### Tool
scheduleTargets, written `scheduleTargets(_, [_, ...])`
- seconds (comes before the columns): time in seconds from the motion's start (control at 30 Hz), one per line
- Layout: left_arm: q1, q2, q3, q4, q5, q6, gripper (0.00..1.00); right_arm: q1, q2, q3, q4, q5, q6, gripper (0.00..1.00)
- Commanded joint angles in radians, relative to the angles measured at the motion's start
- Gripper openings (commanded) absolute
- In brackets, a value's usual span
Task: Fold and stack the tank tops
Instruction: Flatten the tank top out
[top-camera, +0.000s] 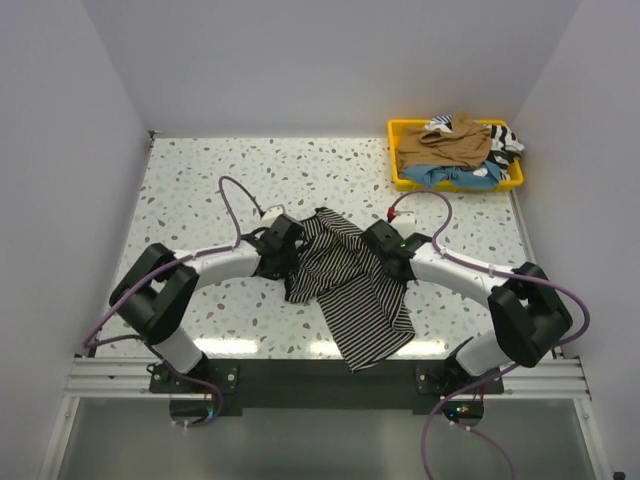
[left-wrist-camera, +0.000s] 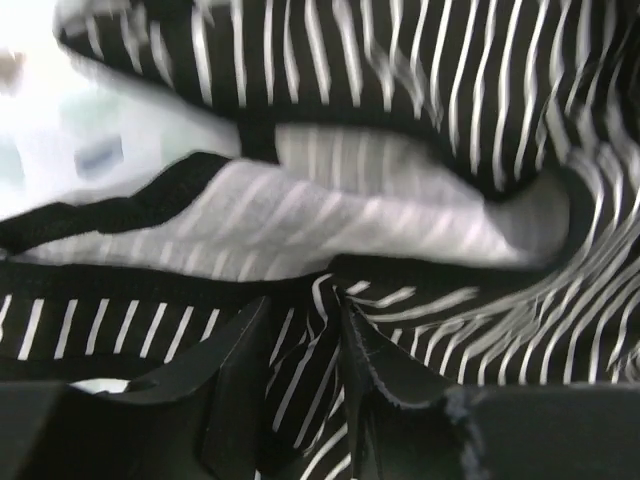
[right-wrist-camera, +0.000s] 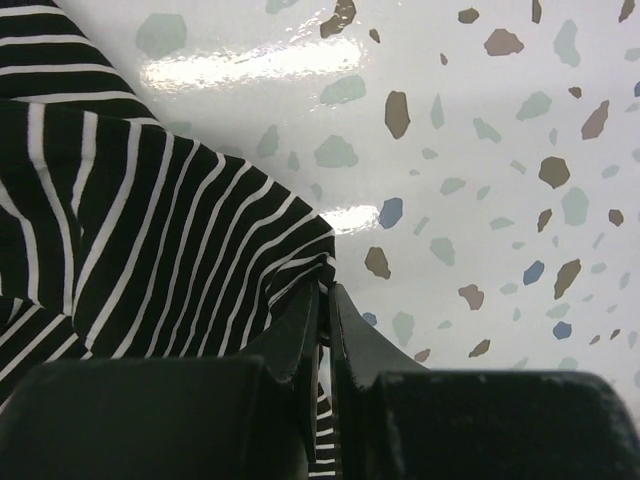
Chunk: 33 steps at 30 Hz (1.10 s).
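My right end effector (right-wrist-camera: 325, 300) is clenched on an edge of the soft black-and-white striped cloth tank top (top-camera: 350, 290), which lies bunched on the desk (top-camera: 200, 180) between my arms. On my left end effector (left-wrist-camera: 300, 335) the jaws stand parted around cloth; whether it grasps, I cannot tell. The fabric looks limp and light, so hemmed edges should hold best.

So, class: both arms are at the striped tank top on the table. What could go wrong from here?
1. The right claw pinches only the very edge of the striped tank top; it may slip free.
2. The left claw has its fingers apart around bunched cloth, so a lift could drag one side only.
3. The top's lower end reaches the table at its near edge and might slide off.
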Motion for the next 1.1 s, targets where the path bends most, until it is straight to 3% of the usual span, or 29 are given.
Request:
scheduleTargets(0.0, [0.042,0.105,0.113,0.033,-0.198,0.022,0.37,0.000,-0.031,0.031,0.045,-0.037,0.002,0.00])
scheduleTargets(0.2, [0.218,0.337,0.385,0.026,-0.278,0.146,0.29,0.018,-0.100,-0.024,0.124,-0.214,0.046,0.00])
scheduleTargets(0.3, [0.295,0.490,0.626,-0.003,-0.242,0.230,0.27,0.045,-0.134,-0.052,0.162,-0.281,0.091,0.00])
scheduleTargets(0.43, [0.325,0.684,1.091,-0.071,-0.173,0.408,0.28,0.053,-0.169,-0.072,0.213,-0.314,0.137,0.00])
scheduleTargets(0.5, [0.325,0.788,1.335,-0.201,-0.135,0.427,0.38,0.049,-0.154,-0.066,0.213,-0.283,0.137,0.00])
scheduleTargets(0.53, [0.325,0.804,1.381,-0.229,-0.118,0.440,0.46,0.043,-0.128,-0.063,0.217,-0.260,0.132,0.00])
scheduleTargets(0.57, [0.325,0.805,1.400,-0.264,-0.104,0.436,0.60,0.039,-0.117,-0.060,0.217,-0.252,0.126,0.00])
scheduleTargets(0.6, [0.325,0.757,1.386,-0.260,-0.078,0.433,0.66,0.038,-0.103,-0.061,0.223,-0.248,0.126,0.00])
scheduleTargets(0.63, [0.323,0.711,1.286,-0.243,-0.067,0.418,0.75,0.036,-0.089,-0.066,0.243,-0.240,0.126,0.00])
scheduleTargets(0.67, [0.323,0.595,1.212,-0.194,-0.058,0.405,0.78,0.035,-0.067,-0.070,0.252,-0.237,0.123,0.00])
scheduleTargets(0.7, [0.323,0.528,1.053,-0.162,-0.038,0.398,0.80,0.033,-0.051,-0.078,0.259,-0.231,0.123,0.00])
scheduleTargets(0.83, [0.322,0.221,0.690,-0.123,-0.033,0.329,0.83,0.024,-0.019,-0.099,0.266,-0.205,0.121,0.02])
scheduleTargets(0.87, [0.321,0.163,0.614,-0.123,-0.032,0.312,0.82,0.020,-0.020,-0.107,0.265,-0.200,0.126,0.05])
scheduleTargets(0.9, [0.321,0.046,0.456,-0.117,-0.030,0.296,0.81,0.018,-0.034,-0.127,0.265,-0.197,0.129,0.17])
scheduleTargets(1.0, [0.325,-0.171,0.188,-0.125,-0.082,0.206,0.76,0.015,-0.075,-0.165,0.269,-0.231,0.149,0.37])
scheduleTargets(1.07, [0.325,-0.285,0.101,-0.153,-0.129,0.168,0.71,0.015,-0.092,-0.175,0.263,-0.245,0.161,0.42])
